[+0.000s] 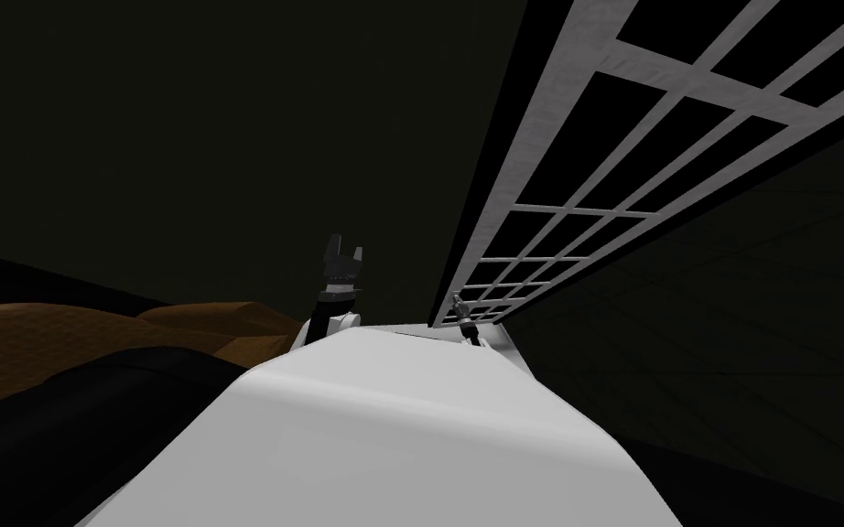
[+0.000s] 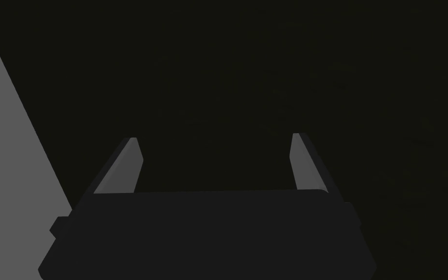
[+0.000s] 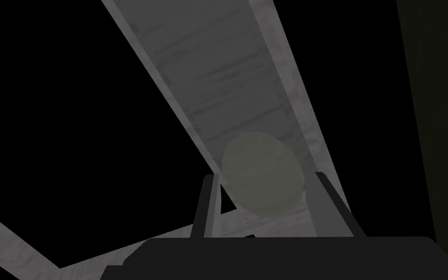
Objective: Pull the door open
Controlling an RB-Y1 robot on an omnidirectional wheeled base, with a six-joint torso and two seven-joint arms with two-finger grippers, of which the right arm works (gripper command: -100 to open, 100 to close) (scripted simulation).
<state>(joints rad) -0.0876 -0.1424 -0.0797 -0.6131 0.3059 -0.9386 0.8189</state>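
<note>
Black area [image 3: 72, 121] flanks the door stile [image 3: 218, 68] where right gripper [image 3: 265, 179] clasps knob [image 3: 261, 181].

A brown, finely cross-hatched surface [image 1: 36, 338] spreads at the near left, rising in low humps toward the far side. Whether it is floor or furniture cannot be told. A dark, unlit band [image 1: 91, 412] lies across its near edge.
</note>
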